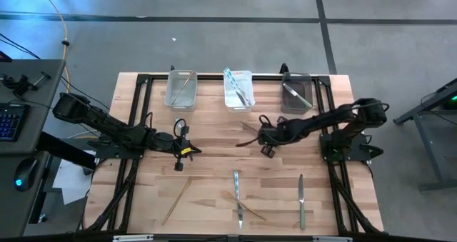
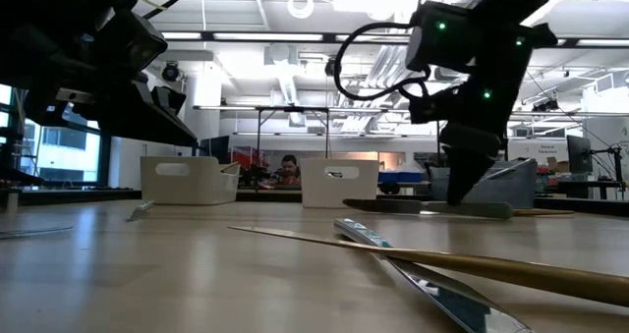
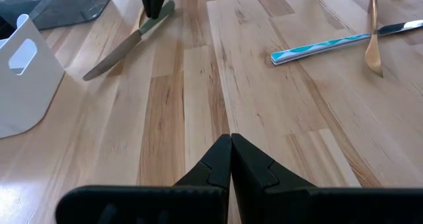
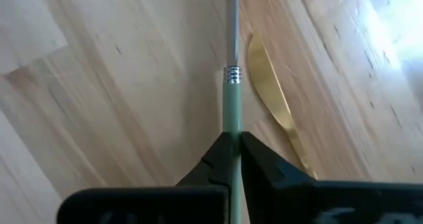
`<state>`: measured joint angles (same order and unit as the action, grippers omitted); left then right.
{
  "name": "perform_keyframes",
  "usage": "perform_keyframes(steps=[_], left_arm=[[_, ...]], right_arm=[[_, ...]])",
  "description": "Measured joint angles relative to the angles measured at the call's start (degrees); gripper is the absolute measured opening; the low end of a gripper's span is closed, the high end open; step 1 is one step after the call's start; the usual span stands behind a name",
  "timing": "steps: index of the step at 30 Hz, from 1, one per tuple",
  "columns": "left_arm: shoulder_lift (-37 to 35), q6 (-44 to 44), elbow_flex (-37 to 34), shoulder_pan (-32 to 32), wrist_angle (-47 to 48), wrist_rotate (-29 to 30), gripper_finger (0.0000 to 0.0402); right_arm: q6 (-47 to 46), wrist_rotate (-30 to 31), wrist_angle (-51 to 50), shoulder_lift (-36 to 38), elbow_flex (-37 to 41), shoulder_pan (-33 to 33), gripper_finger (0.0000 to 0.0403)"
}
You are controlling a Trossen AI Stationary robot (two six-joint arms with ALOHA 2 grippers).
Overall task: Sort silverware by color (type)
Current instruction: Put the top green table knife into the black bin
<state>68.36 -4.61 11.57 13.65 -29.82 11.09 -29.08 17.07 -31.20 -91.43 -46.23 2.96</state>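
jaws: right gripper (image 4: 231,139) is clamped on the pale green handle of a grey-green knife (image 4: 232,85); left gripper (image 3: 230,145) has its fingers pressed together on nothing.
high view: right gripper (image 1: 263,137) sits low at mid-table, in front of the three bins (image 1: 238,90) along the far edge, each holding cutlery. left gripper (image 1: 187,149) hovers left of centre. near the front edge lie a gold piece (image 1: 176,200), a teal-silver knife (image 1: 237,192) crossing a gold one, and a green knife (image 1: 301,199).
low view: teal-silver knife (image 2: 413,274) and gold piece (image 2: 462,261) cross in the foreground.
left wrist view: right arm's fingers pinch the grey-green knife (image 3: 125,44) on the wood.
right wrist view: gold knife (image 4: 274,98) lies just beside the held one.
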Motion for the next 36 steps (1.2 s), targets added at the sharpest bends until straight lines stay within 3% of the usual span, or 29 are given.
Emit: perform_keyframes(steps=[6,13,26,36], left_arm=[[0.0,0.0,0.0,0.0,0.0,0.0,0.0000],[0.0,0.0,0.0,0.0,0.0,0.0,0.0000],[0.0,0.0,0.0,0.0,0.0,0.0,0.0000],[0.0,0.0,0.0,0.0,0.0,0.0,0.0000]], right_arm=[[-3.9,-0.8,-0.8,0.0,0.3,1.3,0.0009],[-6.7,-3.6,-1.6,-0.2,0.5,1.2,0.0060],[-5.5,1.7,-2.8,-0.2,0.5,1.2,0.0093],[-3.6,-1.5,-13.3,-0.2,-2.0,1.2,0.0173]])
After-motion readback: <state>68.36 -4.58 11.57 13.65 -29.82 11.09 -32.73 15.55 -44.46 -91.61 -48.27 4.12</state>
